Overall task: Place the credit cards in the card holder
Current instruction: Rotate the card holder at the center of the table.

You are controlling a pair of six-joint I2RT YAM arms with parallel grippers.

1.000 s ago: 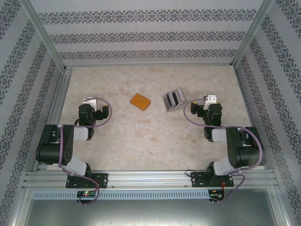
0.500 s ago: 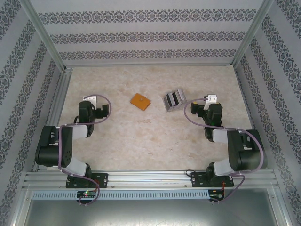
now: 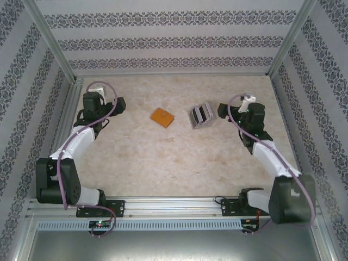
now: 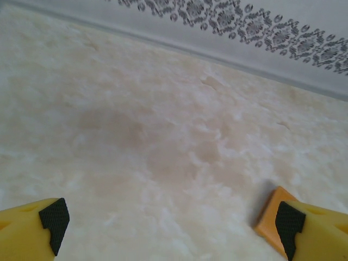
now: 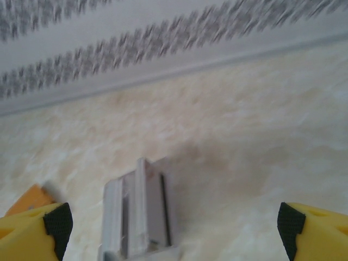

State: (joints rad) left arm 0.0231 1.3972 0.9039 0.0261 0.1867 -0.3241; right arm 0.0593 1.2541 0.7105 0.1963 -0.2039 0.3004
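Orange-tan and roughly square, the leather-like card holder (image 3: 162, 116) lies flat on the marbled cream tabletop (image 3: 174, 157) in the top view, in the far half and a little left of centre. To its right, near but apart from it, sits a silver-grey block with dark stripes (image 3: 202, 115). The left arm (image 3: 76, 142) reaches up along the left edge, its wrist well to the left of the card holder. The right arm (image 3: 269, 155) ends just to the right of the block. From this height the fingers cannot be made out.

The left wrist view supplies them. The left gripper (image 4: 171, 228) has its yellow fingers with black pads (image 4: 53, 217) spread wide at the two bottom corners, with bare tabletop between them. A corner of the card holder shows beside the finger at the right of the view, partly behind it; whether they touch I cannot tell.

In the right wrist view the right gripper (image 5: 173, 223) also stands wide and empty. The block lies ahead between its fingers, nearer the one at the left of the view. Seen close up, it has pale slabs on edge with dark slots between them. Whether any of these are the credit cards I cannot tell. An orange corner of the card holder shows above that same finger.

Pale walls (image 3: 163, 43) with bands of grey ornament close in the tabletop on three sides, set in an aluminium frame (image 3: 174, 204).
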